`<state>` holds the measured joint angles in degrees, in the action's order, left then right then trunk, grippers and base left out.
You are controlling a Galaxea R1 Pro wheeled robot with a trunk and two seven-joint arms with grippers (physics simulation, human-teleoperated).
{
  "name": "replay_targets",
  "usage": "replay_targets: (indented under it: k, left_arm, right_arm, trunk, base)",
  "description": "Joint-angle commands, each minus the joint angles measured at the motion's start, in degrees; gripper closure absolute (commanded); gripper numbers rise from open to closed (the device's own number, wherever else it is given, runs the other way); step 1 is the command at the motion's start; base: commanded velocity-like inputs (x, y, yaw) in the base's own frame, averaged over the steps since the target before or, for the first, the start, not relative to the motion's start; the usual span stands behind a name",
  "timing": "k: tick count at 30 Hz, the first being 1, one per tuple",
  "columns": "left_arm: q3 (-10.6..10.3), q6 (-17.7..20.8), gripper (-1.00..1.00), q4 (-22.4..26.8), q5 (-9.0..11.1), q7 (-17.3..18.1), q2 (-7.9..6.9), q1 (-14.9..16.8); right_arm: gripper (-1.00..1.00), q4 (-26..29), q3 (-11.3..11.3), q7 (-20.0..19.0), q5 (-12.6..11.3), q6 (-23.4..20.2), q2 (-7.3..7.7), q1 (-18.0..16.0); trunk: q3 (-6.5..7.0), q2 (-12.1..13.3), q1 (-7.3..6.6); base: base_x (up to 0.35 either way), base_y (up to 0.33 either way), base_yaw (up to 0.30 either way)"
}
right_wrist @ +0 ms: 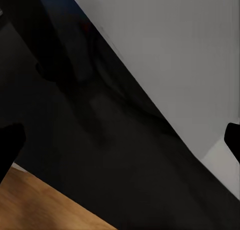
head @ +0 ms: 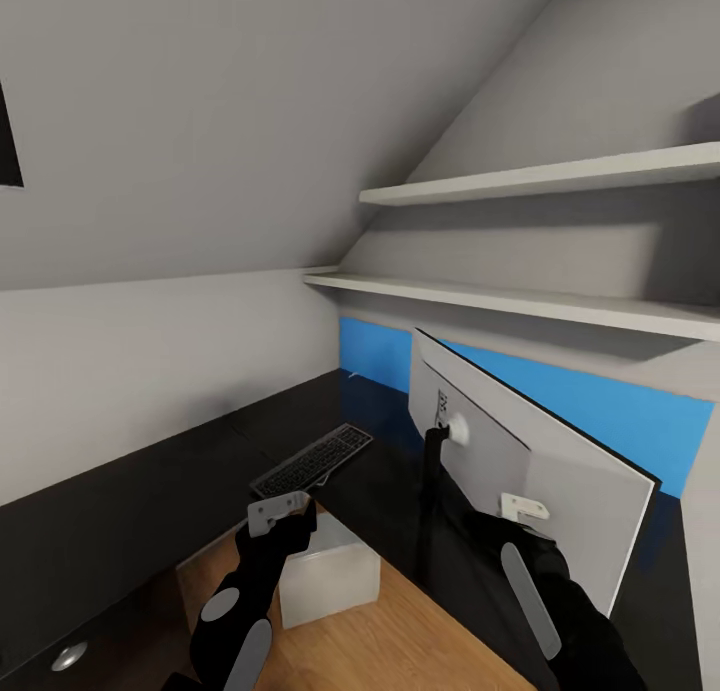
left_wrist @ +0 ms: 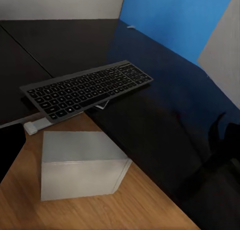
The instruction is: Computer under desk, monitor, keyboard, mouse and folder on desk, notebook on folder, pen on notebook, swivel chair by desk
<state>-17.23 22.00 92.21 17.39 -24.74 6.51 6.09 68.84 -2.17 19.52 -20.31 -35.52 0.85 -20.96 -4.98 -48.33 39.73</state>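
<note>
A home workspace, probably tucked under a sloped attic ceiling (head: 300, 121): grey walls slant inward above two white wall shelves (head: 560, 176). A black L-shaped desk (head: 150, 481) runs along the walls over a wood floor (head: 400, 641), carrying a keyboard (head: 312, 461) and a wide monitor (head: 530, 471), with a grey computer (head: 330, 571) on the floor.

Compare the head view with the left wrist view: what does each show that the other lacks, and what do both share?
Head view alone: two white wall shelves, the pale back of the wide monitor on its thin black stand, and both grippers, left and right.

Left wrist view alone: a small white block beside the keyboard.

Both: the slim black keyboard, the long black desk, the light grey computer tower, the wooden floor.
</note>
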Motion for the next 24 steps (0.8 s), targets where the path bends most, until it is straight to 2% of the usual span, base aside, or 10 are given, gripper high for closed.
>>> replay_targets:
  k: [1,15,19,24]
  left_arm:
    - [-0.08,0.15,-1.0,0.08,0.54,-0.49,-0.01,0.06]
    - [-0.08,0.15,-1.0,0.08,0.54,-0.49,-0.01,0.06]
    - [0.0,0.15,-1.0,0.08,0.54,-0.49,-0.01,0.06]
    - [0.01,0.15,-1.0,-0.18,0.37,-0.49,-0.01,0.06]
  right_arm:
    - [-1.0,0.07,-0.19,0.56,-0.63,-0.11,0.06,-0.05]
    - [-1.0,0.04,-0.49,0.52,-0.73,-0.18,0.01,-0.05]
    - [-1.0,0.07,-0.36,0.52,-0.69,-0.17,0.03,-0.05]
    - [-1.0,0.06,-0.38,0.52,-0.61,-0.18,0.03,-0.05]
  trunk:
    - [-0.1,-0.08,0.01]
    - [-0.09,-0.08,0.01]
    - [-0.09,-0.08,0.01]
    - [-0.09,-0.08,0.01]
  base:
    - [0.0,0.0,-0.019]
    - [0.0,0.0,-0.002]
    - [0.0,-0.306,0.0]
    - [0.0,-0.032,0.0]
